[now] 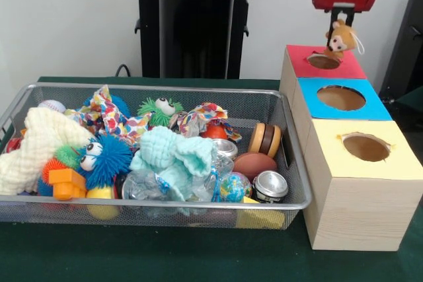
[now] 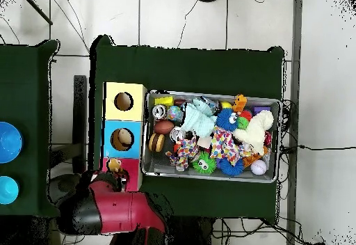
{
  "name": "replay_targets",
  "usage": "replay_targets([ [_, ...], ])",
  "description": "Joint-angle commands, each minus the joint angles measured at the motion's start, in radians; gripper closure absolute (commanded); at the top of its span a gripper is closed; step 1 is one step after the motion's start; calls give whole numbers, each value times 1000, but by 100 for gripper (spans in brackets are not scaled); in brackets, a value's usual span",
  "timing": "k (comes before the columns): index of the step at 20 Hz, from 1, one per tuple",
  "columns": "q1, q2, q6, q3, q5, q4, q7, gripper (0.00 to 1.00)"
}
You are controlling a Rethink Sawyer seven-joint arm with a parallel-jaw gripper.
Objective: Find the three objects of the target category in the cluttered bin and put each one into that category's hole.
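My gripper [image 1: 342, 22] is shut on an orange-tan toy with a tiny face [image 1: 341, 37], which hangs just above the round hole [image 1: 323, 61] in the red top of the far wooden box. In the overhead view the toy [image 2: 114, 165] sits over the red top [image 2: 111, 161], with my red arm [image 2: 118, 211] behind it. The wire-mesh bin [image 1: 165, 88] lies to the left, full of clutter; it also shows in the overhead view [image 2: 279, 138]. I can pick out a pale yellow cloth toy at the bin's left end in the front view.
The blue-topped box [image 1: 370, 107] and the yellow-topped box [image 1: 396, 163] stand in a row with the red one. The bin holds spiky puffer balls [image 1: 106, 156], cloths [image 1: 173, 156], a metal can [image 1: 269, 185], a globe ball [image 1: 234, 186] and orange blocks [image 1: 66, 183].
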Motion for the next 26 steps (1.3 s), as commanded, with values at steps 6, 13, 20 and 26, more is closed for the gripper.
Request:
replay_targets([
  [6,-27,110,-74,42,37,18,196,100],
  [13,-34,109,-62,49,39,18,190,100],
  [20,-37,110,-44,50,31,7,174,0],
  [26,-36,107,-48,50,31,6,176,0],
])
